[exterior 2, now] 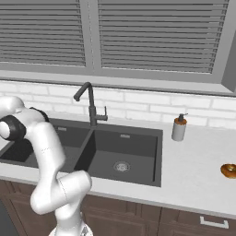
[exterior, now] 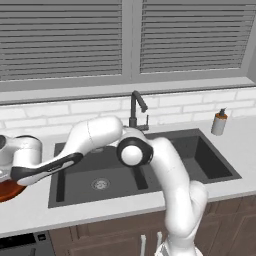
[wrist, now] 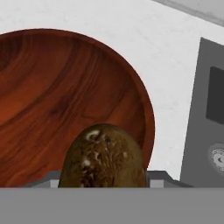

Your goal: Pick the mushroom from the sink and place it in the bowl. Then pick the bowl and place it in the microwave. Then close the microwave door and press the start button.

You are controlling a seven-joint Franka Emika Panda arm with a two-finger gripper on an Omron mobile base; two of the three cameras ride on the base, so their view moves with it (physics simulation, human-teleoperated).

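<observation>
the white arm's two-finger gripper (wrist: 104,186) clamps a small brown-tan mushroom (wrist: 103,157) above the wide glossy reddish-brown wooden bowl (wrist: 65,100). the bowl sits on the pale counter (wrist: 175,65) beside the dark grey sink (wrist: 205,109).

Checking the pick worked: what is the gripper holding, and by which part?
The mushroom, gripped at its lower sides between the fingers, above the bowl.
</observation>
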